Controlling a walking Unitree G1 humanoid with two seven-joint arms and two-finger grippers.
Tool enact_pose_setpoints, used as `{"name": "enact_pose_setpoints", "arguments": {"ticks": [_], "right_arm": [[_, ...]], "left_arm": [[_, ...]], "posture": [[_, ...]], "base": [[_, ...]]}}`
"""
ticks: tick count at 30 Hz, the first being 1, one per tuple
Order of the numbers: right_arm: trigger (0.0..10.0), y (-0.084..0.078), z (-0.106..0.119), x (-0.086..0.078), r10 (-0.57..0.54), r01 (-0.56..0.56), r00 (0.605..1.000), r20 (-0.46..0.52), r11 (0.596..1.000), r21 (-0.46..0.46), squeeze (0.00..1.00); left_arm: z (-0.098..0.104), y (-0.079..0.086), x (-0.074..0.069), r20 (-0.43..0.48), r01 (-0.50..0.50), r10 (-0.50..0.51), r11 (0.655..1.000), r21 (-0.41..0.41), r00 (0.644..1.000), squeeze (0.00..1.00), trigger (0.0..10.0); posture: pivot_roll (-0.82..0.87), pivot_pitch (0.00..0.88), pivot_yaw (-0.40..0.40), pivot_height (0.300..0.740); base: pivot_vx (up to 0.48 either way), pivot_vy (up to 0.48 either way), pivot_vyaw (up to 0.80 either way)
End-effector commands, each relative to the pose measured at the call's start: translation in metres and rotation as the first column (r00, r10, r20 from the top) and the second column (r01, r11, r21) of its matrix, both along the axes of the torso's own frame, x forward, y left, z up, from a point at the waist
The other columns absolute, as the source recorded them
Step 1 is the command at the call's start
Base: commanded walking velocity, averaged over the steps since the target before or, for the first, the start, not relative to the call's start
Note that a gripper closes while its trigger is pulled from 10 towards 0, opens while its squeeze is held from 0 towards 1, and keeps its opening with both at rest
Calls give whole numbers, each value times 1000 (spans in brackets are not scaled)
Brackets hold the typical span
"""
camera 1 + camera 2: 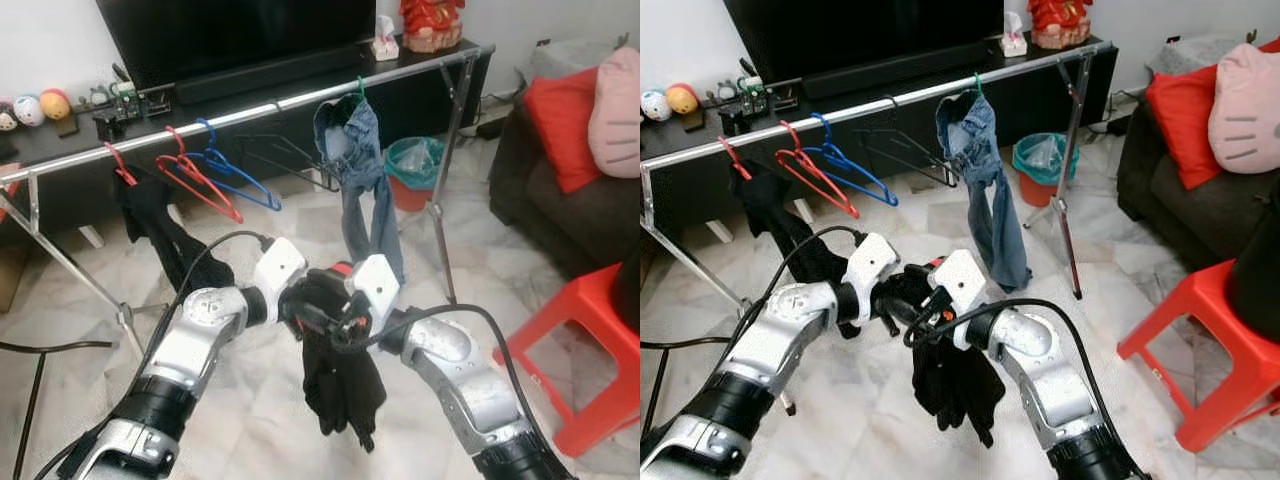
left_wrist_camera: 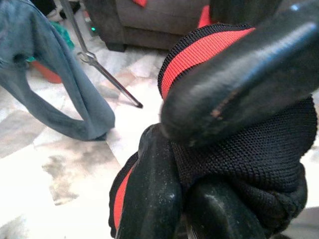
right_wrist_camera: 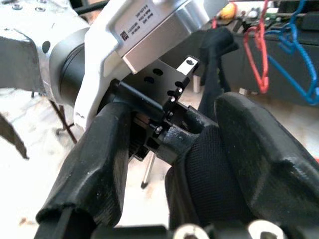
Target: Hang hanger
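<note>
Both grippers meet in front of the robot's chest, well short of the rail (image 1: 250, 112). The left gripper (image 1: 300, 310) is clamped on, and the right gripper (image 1: 335, 322) is open around, the top of a black garment (image 1: 340, 385), whose red-trimmed band is pinched between the left fingers (image 2: 239, 79) in the wrist view. Holding it at one point probably keeps the bundle gathered while the cloth hangs free below, clear of the floor. Whether a hanger is buried inside that bunched top is hard to tell, since the fingers and fabric cover it. On the rail beyond, a red hanger (image 1: 200, 180) and a blue hanger (image 1: 235, 172) hang empty side by side, with jeans (image 1: 360, 180) further along toward the rail's right end and another dark cloth (image 1: 140, 210) toward its left. The gap between the blue hanger and the jeans looks like the natural place for it.
</note>
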State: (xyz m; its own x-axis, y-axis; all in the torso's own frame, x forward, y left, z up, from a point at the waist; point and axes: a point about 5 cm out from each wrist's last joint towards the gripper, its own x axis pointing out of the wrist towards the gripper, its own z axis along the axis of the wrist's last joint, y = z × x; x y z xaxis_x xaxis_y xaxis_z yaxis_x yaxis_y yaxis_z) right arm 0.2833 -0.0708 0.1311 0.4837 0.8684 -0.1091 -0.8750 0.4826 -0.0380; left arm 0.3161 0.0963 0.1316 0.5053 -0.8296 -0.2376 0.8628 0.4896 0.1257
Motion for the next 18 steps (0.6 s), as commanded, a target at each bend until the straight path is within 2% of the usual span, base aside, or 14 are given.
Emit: {"name": "enact_pose_setpoints", "arguments": {"ticks": [1,3,5,7,8,10,11,13,15,17,18], "right_arm": [[10000,-6,-2,7,-77,77,997,-4,997,-28,0],[10000,-5,-3,6,-66,66,998,-18,997,-30,0],[10000,-2,-5,2,-24,23,1000,-17,998,-53,0],[10000,-3,-9,-1,-6,4,1000,-24,996,-85,0],[10000,-5,-15,-3,-2,-2,1000,-28,991,-137,0],[10000,-6,-18,-3,-4,-1,1000,-28,986,-168,0],[10000,-8,-20,-3,-14,8,999,-31,984,-181,0],[10000,-13,-23,0,-62,57,998,-19,975,-214,0],[10000,-16,-25,5,-118,115,993,-1,965,-236,0],[10000,-19,-25,11,-189,185,982,3,958,-219,0],[10000,-19,-25,12,-202,198,979,3,957,-213,0]], "left_arm": [[6,-16,-11,14,127,-127,992,-2,992,0,10000],[6,-17,-11,11,120,-120,993,-4,993,0,10000],[6,-18,-6,27,61,-61,998,3,998,0,10000],[5,-17,4,34,-45,45,999,11,998,0,10000],[4,-14,15,23,-166,166,986,4,986,0,10000],[4,-13,20,10,-235,235,972,-5,972,0,10000],[5,-9,26,-34,-323,322,946,-30,946,0,10000],[8,-4,34,-44,-415,414,908,-53,909,0,10000],[6,-1,37,-119,-467,458,881,-69,881,0,10000],[5,4,40,-143,-528,517,848,-53,844,0,10000],[4,5,40,-152,-538,526,842,-49,837,0,10000]], "posture": [[110,23,123,740],[111,18,122,740],[108,16,123,740],[108,16,123,740],[106,17,125,740],[105,18,126,740],[103,20,128,740],[100,21,130,740],[100,21,130,740],[102,27,132,740],[104,28,132,740]], "base": [[0,0,0],[0,0,0],[0,0,0],[0,0,0],[0,0,0],[0,0,0],[0,0,0],[0,0,0],[0,0,0],[0,0,0],[0,0,0]]}}
